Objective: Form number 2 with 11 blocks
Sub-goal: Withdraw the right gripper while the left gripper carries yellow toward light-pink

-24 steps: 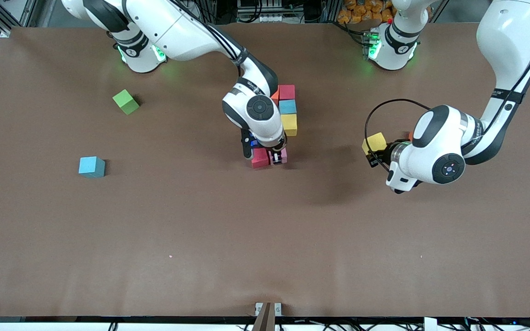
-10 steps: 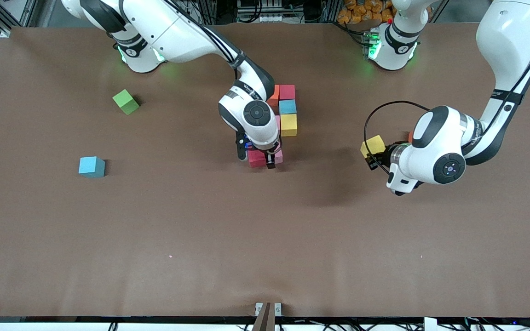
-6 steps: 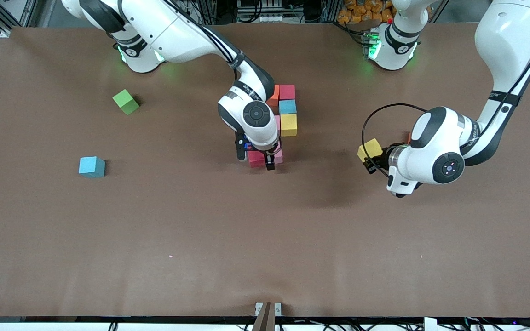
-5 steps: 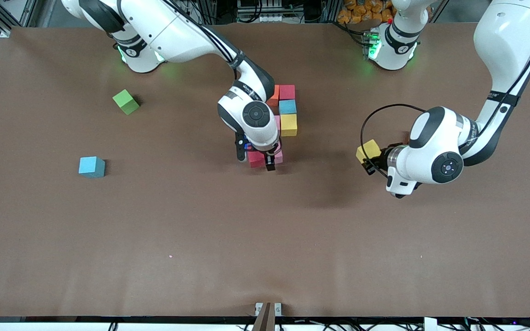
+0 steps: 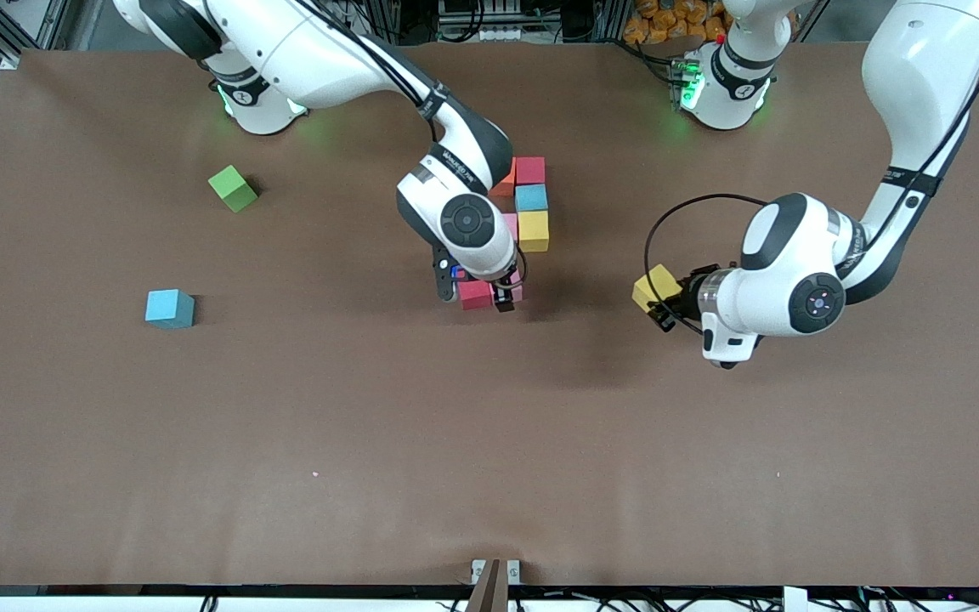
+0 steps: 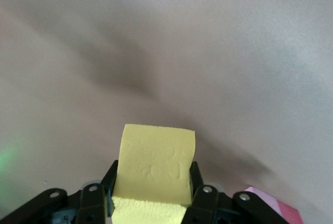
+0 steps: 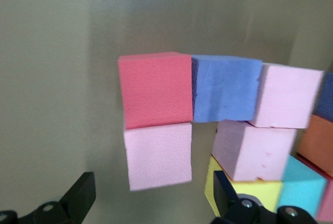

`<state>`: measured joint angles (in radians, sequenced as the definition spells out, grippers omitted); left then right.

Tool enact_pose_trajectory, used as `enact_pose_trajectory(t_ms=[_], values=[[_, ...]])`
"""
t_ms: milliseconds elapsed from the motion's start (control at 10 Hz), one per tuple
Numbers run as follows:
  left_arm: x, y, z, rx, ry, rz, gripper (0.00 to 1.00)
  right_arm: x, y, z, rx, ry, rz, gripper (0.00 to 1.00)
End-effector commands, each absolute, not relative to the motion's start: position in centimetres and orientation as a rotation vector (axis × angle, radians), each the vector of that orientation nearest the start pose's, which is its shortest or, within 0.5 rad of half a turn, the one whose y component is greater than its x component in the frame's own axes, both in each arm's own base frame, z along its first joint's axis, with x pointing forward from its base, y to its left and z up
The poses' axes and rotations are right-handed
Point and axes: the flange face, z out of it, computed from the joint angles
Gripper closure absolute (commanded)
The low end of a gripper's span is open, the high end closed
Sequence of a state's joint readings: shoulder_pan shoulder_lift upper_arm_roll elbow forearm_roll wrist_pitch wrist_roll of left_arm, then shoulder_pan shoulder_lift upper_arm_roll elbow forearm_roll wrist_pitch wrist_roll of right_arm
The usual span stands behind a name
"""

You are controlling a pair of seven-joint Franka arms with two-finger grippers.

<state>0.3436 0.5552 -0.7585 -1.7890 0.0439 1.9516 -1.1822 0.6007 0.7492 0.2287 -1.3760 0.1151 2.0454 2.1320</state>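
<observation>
Left pincer point(image 6: 151, 203) clamped on yellow block point(image 6: 155, 164), above table point(image 5: 285, 408).

cluster of blocks point(image 5: 530, 209): mid-table, sitting pretty much between the two arm bases
right gripper point(image 5: 479, 297): right over the cluster's camera-side end
held block point(image 5: 653, 286): up in the left gripper point(image 5: 664, 308), over bare table point(image 5: 370, 425) toward the left arm's end
two stray cubes point(image 5: 170, 308): way off toward the right arm's end, well apart

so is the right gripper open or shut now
Open. In its wrist view the right gripper has both fingers spread wide, holding nothing, over the pink block.
</observation>
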Motion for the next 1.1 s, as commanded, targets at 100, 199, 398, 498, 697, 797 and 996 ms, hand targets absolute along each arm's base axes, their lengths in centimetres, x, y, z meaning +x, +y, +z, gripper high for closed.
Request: enact_pose_trajectory(t_ms=[100, 199, 398, 498, 697, 797, 996], values=[[57.7, -24.6, 29.6, -2.839, -1.367, 0.692, 0.98, 55.4, 45.0, 36.5, -2.464, 1.937, 0.54, 0.0], [57.3, -25.8, 28.7, -2.803, -1.417, 0.707, 0.98, 56.0, 42.2, 38.3, -2.535, 1.851, 0.623, 0.0], [56.4, -28.2, 27.1, -2.731, -1.527, 0.726, 0.98, 57.5, 36.0, 43.7, -2.595, 1.715, 0.64, 0.0], [56.2, -29.0, 26.3, -2.686, -1.607, 0.731, 0.98, 58.0, 32.9, 45.7, -2.636, 1.639, 0.663, 0.0], [56.0, -30.2, 24.7, -2.559, -1.872, 0.711, 0.98, 58.5, 24.1, 50.4, -2.71, 1.42, 0.644, 0.0], [55.3, -30.8, 23.8, -2.499, -2.004, 0.688, 0.98, 58.0, 19.6, 52.4, -2.734, 1.272, 0.617, 0.0], [53.3, -32.4, 22.4, -2.398, -2.179, 0.67, 0.98, 56.8, 11.8, 55.7, -2.812, 1.067, 0.498, 0.0]])
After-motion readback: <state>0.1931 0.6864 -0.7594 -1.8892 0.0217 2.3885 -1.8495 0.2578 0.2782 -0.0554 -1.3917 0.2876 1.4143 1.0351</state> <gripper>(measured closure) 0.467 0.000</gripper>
